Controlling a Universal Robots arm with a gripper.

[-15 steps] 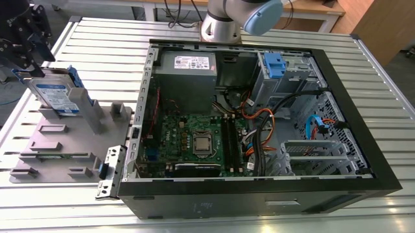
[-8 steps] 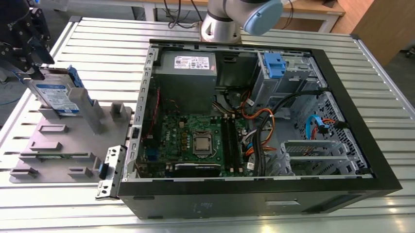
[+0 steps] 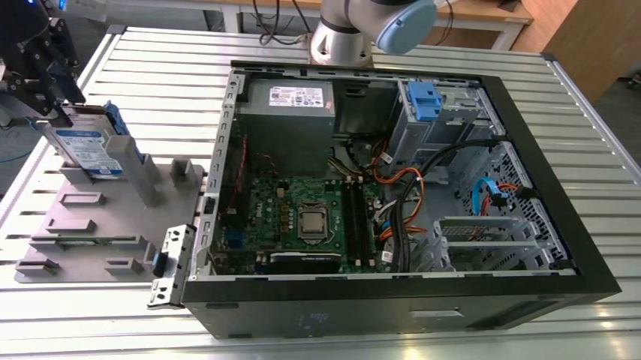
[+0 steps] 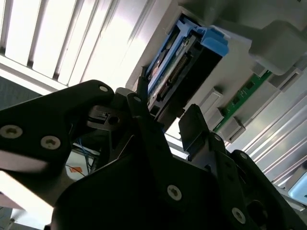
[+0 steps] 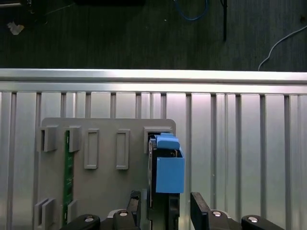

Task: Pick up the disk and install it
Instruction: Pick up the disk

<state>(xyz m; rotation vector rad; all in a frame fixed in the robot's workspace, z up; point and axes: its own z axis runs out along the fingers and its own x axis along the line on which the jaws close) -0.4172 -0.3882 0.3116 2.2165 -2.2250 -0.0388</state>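
On the exterior view's left, the disk [image 3: 92, 146], a flat silver-grey metal hard drive with a white-and-blue label and blue plastic side rails, stands on edge in a slot of a grey plastic holder plate [image 3: 95, 225]. The plate lies on the slatted aluminium table [image 3: 150, 67]. The black gripper [image 3: 55, 105] hangs directly over the disk's top end, close to it; whether they touch cannot be told from this view. To the exterior view's right of the plate lies the open black computer case [image 3: 350, 315]. Inside it are a green motherboard [image 3: 300, 217], a grey power-supply box [image 3: 290, 101] and a blue drive bracket [image 3: 422, 101].

In the second wrist view, the gripper [image 4: 165, 117] points at the disk [image 4: 168, 72], its black fingers [image 4: 192, 127] spread to either side of the disk's end.

In the first wrist view, the disk [image 5: 167, 172] sits edge-on between the fingers [image 5: 199, 208] of the gripper [image 5: 165, 208]. A gap shows on each side, so the jaws stand apart and grip nothing. A green circuit strip [image 5: 68, 167] stands in another slot of the plate [image 5: 105, 191].
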